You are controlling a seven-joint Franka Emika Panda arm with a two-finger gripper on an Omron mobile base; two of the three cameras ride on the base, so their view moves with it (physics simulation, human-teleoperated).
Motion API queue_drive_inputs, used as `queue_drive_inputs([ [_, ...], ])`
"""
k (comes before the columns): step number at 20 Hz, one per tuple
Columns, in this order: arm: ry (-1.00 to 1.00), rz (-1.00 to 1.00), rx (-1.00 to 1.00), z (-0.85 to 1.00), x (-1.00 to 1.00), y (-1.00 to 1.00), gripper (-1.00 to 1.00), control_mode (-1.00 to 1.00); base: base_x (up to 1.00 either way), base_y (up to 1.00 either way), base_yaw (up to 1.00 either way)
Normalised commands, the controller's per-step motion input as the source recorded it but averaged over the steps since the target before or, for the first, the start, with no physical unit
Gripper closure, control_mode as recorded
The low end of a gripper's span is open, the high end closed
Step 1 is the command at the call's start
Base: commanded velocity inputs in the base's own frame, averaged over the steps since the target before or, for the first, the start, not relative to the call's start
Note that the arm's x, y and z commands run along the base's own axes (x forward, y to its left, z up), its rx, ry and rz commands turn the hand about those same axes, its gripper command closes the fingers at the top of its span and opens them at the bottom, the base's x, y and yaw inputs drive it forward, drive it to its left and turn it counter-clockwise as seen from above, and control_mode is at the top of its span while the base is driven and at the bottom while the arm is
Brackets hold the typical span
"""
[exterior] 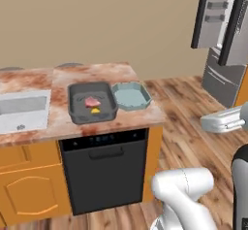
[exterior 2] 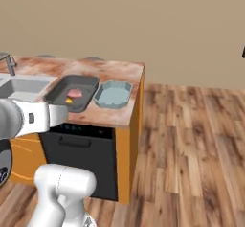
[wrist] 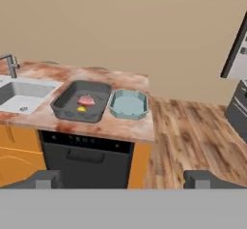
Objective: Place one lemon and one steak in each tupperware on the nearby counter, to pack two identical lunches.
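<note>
My gripper [wrist: 123, 178]: carried level and well back from the counter [wrist: 120, 122], facing it; in the hand view the two dark fingertips [wrist: 43, 178] rise at the bottom corners, set far apart, jaws wide, nothing between them. My arm: in the left base view the white forearm [exterior: 224, 119] reaches in from the right edge, out over the plank floor [exterior: 189, 103]; in the right base view a white link [exterior 2: 33, 117] lies horizontal at the left, in front of the cabinet fronts. Counter: reddish-brown and cream marbled top, orange fronts below, a dark dishwasher panel [exterior: 104, 168] under the containers. Dark grey tupperware [exterior: 92, 102]: rectangular with rounded corners, standing on the counter near its front edge. Contents: one steak [exterior: 92, 101], pink-red, lying about the middle of the floor; one lemon [exterior: 95, 110], small and yellow, just beside the steak toward the front wall; whether they touch I cannot tell. Pale teal tupperware [exterior: 131, 96]: octagonal, smaller, standing just beside the grey one on the side toward the counter's free end; interior bare. Sink [wrist: 21, 95]: pale basin set into the counter on the far side of the grey container, with a faucet [wrist: 9, 64] behind it. Refrigerator [exterior: 225, 40]: grey, doors ajar, at the upper right of the left base view.
</note>
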Motion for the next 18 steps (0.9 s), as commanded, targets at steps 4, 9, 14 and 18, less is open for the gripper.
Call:
queue_drive_inputs([
  [4, 0.00, 0.00, 0.00, 0.00, 0.00, 0.00, -1.00, 1.00, -0.04, -1.00, -0.21],
  [9, 0.00, 0.00, 0.00, 0.00, 0.00, 0.00, -1.00, 1.00, 0.02, -1.00, -0.20],
  [14, 0.00, 0.00, 0.00, 0.00, 0.00, 0.00, -1.00, 1.00, 0.10, -1.00, -0.16],
  [18, 0.00, 0.00, 0.00, 0.00, 0.00, 0.00, -1.00, 1.00, 0.22, -0.88, -0.12],
])
